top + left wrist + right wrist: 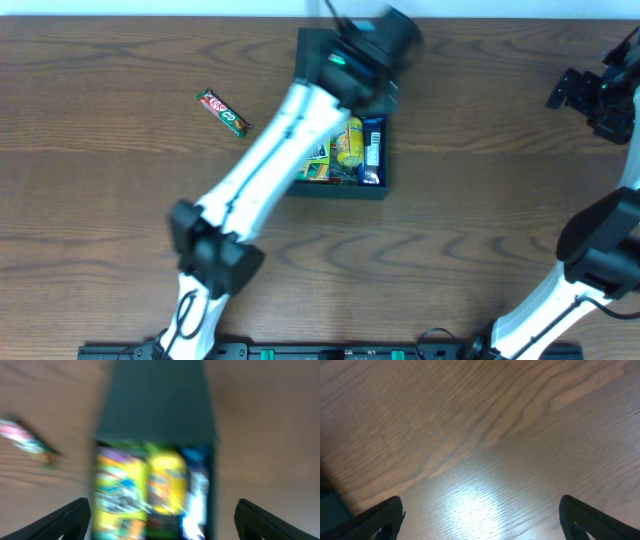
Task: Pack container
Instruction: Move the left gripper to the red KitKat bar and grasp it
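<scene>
Stretching diagonally from the near-left edge of the table (90,200), the left arm (270,150) is lying long and nearly straight, its wrist hanging over the far half of the container (345,192). The left gripper (161,505) is pointing down at the box with its fingers (70,520) spread wide and nothing between them, though the wrist view is blurred.

The container is sitting open at the far centre of the table, its flap lid (155,400) on the far side. A green-and-yellow packet (318,165), a yellow packet (348,145) and a blue packet (372,150) are lying side by side inside it. A red-and-green bar (222,111) is resting on the wood to the left, apart from the box.

The right arm (600,250) is standing folded at the right edge, elbow bent. The right gripper (480,500) is hanging over bare wood, well apart from the container, its fingers splayed wide and empty.
</scene>
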Motion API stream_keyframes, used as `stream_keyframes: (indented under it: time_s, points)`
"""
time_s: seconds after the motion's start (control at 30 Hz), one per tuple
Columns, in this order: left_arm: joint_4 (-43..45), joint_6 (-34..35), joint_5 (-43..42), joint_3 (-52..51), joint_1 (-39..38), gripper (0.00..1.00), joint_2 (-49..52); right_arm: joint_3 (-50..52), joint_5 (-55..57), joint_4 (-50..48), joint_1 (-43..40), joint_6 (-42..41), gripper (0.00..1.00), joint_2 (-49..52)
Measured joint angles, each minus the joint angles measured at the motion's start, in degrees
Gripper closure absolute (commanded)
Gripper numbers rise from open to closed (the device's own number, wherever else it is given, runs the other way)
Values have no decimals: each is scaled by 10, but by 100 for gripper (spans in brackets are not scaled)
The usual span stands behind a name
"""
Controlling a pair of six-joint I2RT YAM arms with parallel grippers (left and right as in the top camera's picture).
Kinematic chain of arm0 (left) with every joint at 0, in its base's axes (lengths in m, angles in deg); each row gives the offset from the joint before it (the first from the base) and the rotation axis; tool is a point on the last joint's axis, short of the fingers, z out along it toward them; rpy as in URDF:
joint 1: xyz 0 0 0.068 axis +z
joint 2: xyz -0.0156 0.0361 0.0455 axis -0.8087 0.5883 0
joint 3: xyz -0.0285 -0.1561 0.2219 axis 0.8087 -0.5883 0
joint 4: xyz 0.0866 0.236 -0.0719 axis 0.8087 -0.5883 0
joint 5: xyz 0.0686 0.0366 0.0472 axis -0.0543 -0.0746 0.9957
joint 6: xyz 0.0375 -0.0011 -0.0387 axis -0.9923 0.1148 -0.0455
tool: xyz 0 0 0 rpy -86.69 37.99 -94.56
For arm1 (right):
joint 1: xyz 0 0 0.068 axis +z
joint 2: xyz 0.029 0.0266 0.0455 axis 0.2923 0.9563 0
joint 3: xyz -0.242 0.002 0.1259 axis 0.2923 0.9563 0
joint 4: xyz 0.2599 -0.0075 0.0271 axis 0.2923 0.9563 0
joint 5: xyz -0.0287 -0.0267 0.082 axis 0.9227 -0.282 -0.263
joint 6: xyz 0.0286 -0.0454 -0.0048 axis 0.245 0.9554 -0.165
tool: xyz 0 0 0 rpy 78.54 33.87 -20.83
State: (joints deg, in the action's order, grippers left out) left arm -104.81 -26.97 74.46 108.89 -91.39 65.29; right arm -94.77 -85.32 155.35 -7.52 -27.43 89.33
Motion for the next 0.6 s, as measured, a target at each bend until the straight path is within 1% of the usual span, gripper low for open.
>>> stream_keyframes:
  time_s: [0.1,0.13,0.2,0.3,0.33,0.43,0.57,0.6]
  points:
    - [-38,17,35,8,72,5,-31,0,0,-2,0,0,1,0]
    - [-58,28,44,9,113,5,-35,0,0,-2,0,0,1,0]
    - [-80,45,48,5,179,5,-30,0,-1,-3,0,0,1,0]
    - [-82,65,39,-20,249,5,-23,0,-2,-3,0,0,1,0]
    - [-78,72,32,-30,265,5,-21,0,-2,-2,0,0,1,0]
    - [-25,97,-12,-86,307,5,-20,0,-2,-2,0,0,1,0]
    - [57,109,-49,-188,328,6,-17,0,-2,-1,0,0,1,0]
    - [65,109,-53,-204,328,6,-16,0,-2,0,0,0,1,0]
